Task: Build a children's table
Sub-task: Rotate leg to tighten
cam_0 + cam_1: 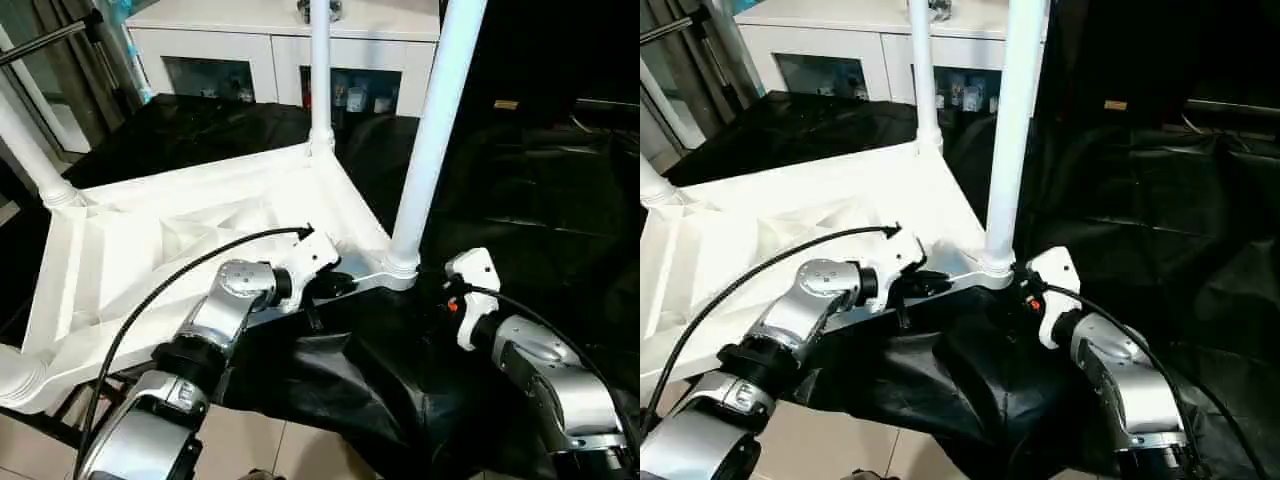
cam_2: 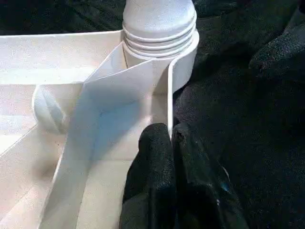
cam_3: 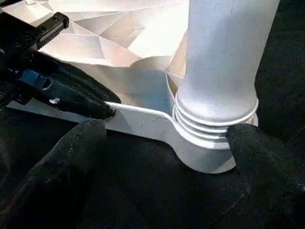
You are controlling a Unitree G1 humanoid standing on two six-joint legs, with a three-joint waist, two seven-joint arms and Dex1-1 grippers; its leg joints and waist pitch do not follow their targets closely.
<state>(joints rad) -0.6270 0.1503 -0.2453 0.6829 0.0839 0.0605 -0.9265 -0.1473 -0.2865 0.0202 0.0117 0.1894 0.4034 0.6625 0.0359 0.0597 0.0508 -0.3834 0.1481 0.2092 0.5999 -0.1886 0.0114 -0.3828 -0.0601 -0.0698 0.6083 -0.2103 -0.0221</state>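
Note:
The white tabletop (image 1: 170, 250) lies ribbed side up on the black-draped work table. Legs stand in its sockets: one at the near right corner (image 1: 435, 130), one at the far right (image 1: 320, 70), one at the far left (image 1: 25, 140). A further leg (image 1: 15, 375) shows at the near left corner. My left gripper (image 2: 170, 138) is shut on the tabletop's thin rim, just short of the near right socket (image 2: 183, 57). My right gripper (image 3: 167, 157) is open, one finger on each side of that socket (image 3: 209, 148); its fingertips (image 3: 259, 152) rest low by the cloth.
The black cloth (image 1: 520, 200) bunches in folds under and to the right of the tabletop. A white cabinet (image 1: 280, 40) stands behind the table. A metal stand (image 1: 50, 40) leans at the back left. Tiled floor (image 1: 250, 440) shows below the near edge.

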